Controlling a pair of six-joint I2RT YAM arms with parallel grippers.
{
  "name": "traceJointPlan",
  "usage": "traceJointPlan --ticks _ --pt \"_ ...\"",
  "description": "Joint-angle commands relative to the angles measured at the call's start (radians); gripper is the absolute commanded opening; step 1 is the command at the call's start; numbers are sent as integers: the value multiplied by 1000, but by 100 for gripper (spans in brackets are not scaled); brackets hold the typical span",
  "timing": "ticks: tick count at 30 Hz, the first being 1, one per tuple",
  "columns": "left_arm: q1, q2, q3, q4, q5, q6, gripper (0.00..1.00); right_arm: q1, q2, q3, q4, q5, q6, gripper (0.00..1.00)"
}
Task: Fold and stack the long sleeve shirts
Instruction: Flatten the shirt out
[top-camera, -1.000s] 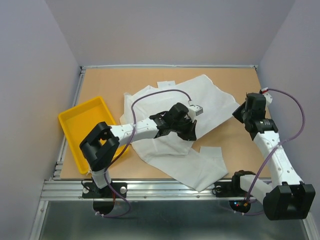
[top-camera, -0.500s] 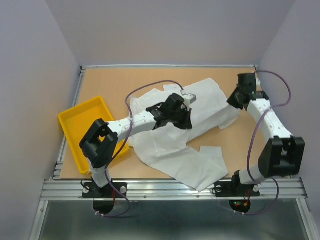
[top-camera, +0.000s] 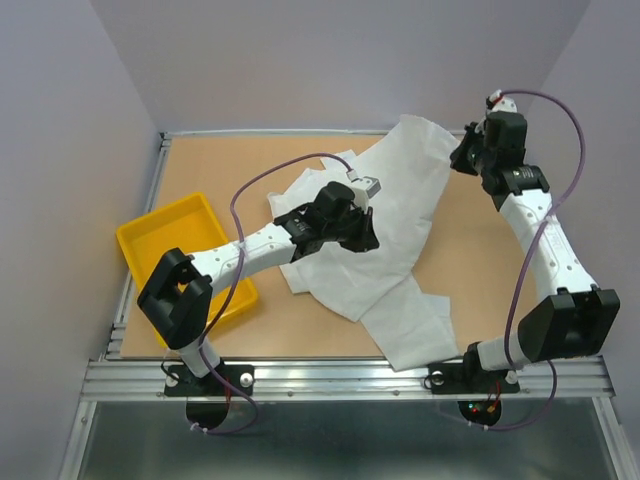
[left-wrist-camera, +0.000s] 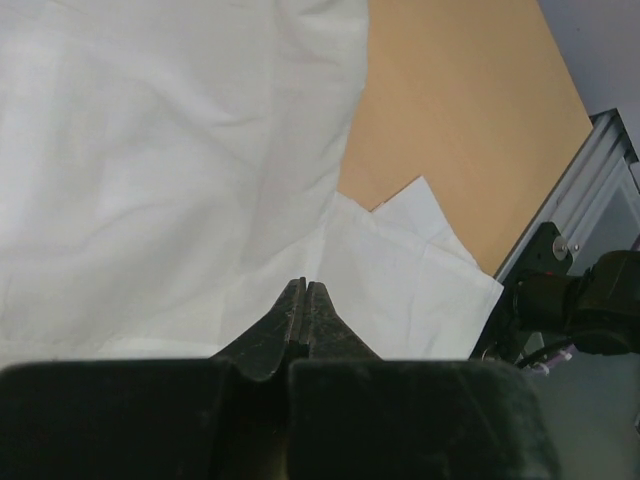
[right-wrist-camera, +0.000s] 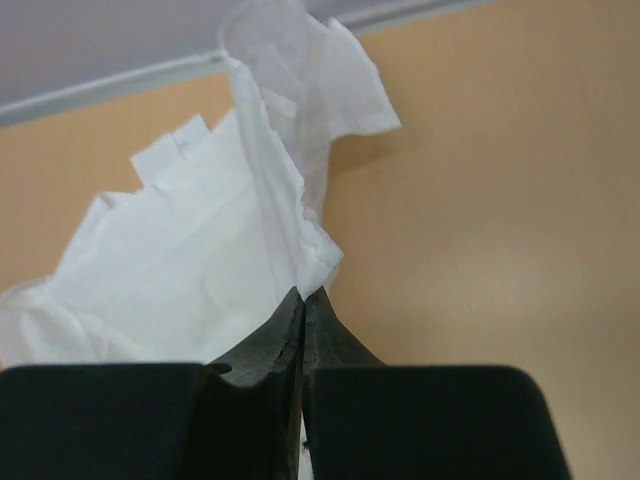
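While the white shirt (top-camera: 395, 215) sprawls over the worktop (top-camera: 210, 170) from lower centre to upper right, the left gripper (left-wrist-camera: 303, 292) sits mid-frame, jaws shut above its cloth. At upper right, the right gripper (right-wrist-camera: 303, 297) nips a raised shirt edge between closed jaws.

The tan table (top-camera: 200, 170) bears 1 crumpled white long sleeve shirt (top-camera: 395, 205) across its middle, far corner apparently raised, and 1 yellow tray (top-camera: 170, 250) at its left edge.
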Motion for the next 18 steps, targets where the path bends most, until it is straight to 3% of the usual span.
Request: traceJointPlan --ticks 1,6,13,15,17,18 --pt "-40 41 10 26 57 10 0 -23 -74 -252 7 275 31 1" --pt "-59 59 -12 -24 -5 18 0 -185 -91 -466 7 451 241 1" --pt "-48 50 -70 -74 -118 18 0 -340 30 -463 7 526 332 9" --pt "-42 43 -87 -75 -132 10 0 -360 71 -451 3 549 328 20" --pt "-31 33 -108 -81 -158 5 0 -366 84 -428 -5 579 299 48" --pt "-27 32 -116 -81 -164 7 0 -366 84 -416 -20 574 289 56"
